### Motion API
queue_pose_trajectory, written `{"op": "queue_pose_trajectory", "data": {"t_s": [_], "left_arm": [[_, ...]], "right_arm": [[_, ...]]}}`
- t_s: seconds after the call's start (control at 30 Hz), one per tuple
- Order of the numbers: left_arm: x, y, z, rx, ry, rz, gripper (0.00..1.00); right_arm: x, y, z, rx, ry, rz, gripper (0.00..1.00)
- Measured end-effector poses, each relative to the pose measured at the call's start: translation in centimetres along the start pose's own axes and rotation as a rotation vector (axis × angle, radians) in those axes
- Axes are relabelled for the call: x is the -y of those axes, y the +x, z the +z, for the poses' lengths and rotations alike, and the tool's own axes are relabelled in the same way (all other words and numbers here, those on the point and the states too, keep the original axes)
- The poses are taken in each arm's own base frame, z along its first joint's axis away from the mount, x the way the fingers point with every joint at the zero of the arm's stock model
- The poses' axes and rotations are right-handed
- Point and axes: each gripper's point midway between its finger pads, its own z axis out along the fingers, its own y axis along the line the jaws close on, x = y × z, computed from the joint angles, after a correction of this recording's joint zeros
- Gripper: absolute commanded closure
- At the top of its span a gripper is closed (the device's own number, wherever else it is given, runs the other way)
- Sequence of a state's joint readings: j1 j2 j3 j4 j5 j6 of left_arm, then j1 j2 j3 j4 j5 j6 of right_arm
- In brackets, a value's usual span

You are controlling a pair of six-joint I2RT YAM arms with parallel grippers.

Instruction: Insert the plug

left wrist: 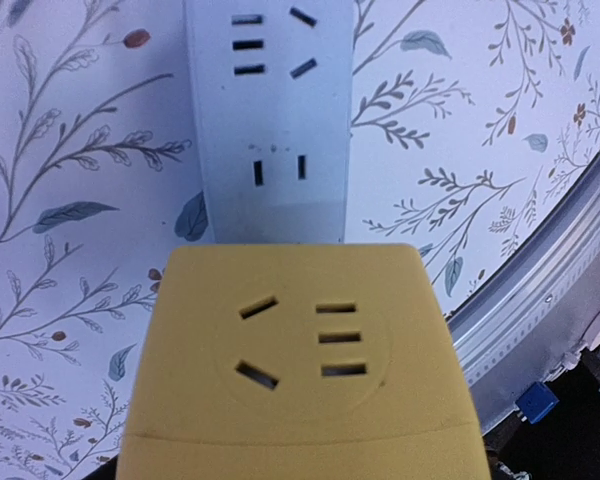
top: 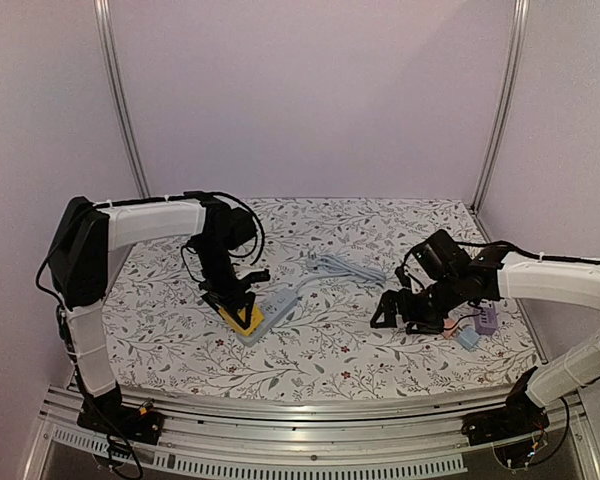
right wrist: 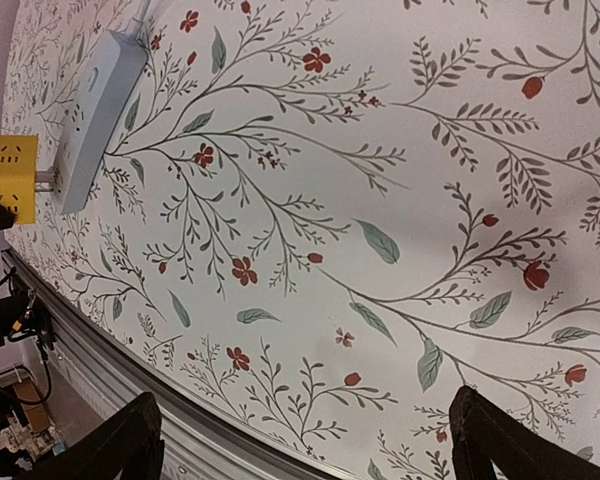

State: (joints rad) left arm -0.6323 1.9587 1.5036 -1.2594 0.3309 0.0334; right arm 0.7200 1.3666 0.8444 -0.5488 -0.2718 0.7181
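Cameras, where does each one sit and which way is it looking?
Top external: high behind the arms, looking down at the table; it shows the left gripper on the yellow adapter and the right gripper open.
Left wrist: on the left arm, looking down at the adapter and the power strip; its own fingers do not clearly show.
Right wrist: low, looking across the table; its spread fingertips show.
Shared: all three views show the adapter and the strip.

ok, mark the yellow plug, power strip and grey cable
yellow plug (left wrist: 300, 345): left wrist view, socket face centre.
power strip (left wrist: 270, 115): left wrist view, face between outlets.
grey cable (top: 345, 267): top external view, middle of bundle.
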Motion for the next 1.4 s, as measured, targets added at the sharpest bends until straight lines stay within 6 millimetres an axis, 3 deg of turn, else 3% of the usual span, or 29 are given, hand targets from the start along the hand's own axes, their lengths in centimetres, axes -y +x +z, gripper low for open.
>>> {"op": "queue_pose_trajectory", "data": {"t_s": [0.57,1.1,1.4], "left_arm": [[0.9,0.1,0.4,-0.010,-0.009,0.029,1.00],[-1.7,0.4,0.0,-0.024,-0.167,0.028,1.00],[-1.8,0.5,0.2,-0.036,-0.226,0.055,1.00]], "right_arm": [[0.7,0.7,0.1,-0.006,0.006,0.010,0.01],[0.7,1.0,-0.4,0.005,-0.004,0.015,0.01],[1.0,1.3,-0.5,0.004,-0.003,0.024,0.01]]}}
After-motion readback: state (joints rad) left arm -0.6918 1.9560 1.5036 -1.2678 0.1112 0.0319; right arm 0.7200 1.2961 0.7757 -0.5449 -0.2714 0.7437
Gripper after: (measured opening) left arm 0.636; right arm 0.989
